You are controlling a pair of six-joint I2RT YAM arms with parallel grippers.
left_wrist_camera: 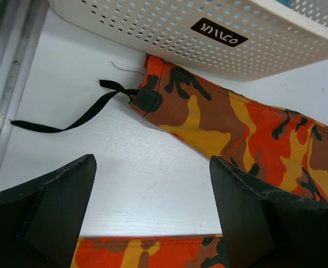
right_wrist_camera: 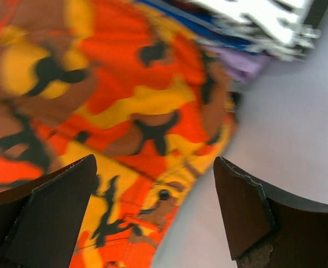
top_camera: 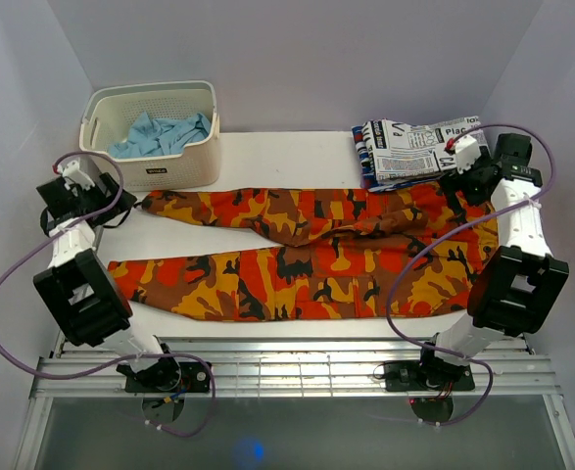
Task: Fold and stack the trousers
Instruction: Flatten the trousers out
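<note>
Orange, red, yellow and black-brown camouflage cloth trousers (top_camera: pixel 307 284) lie spread lengthwise across the white bench (top_camera: pixel 287 162), legs pointing left, the far hem just beside the perforated cream plastic basket (top_camera: pixel 169 171). Left jaws stand wide apart near that hem, gripping nothing. Right jaws gape wide over the waist end, likewise empty.

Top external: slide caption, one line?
Camouflage trousers spread across the table, left gripper and right gripper open above opposite ends.
</note>
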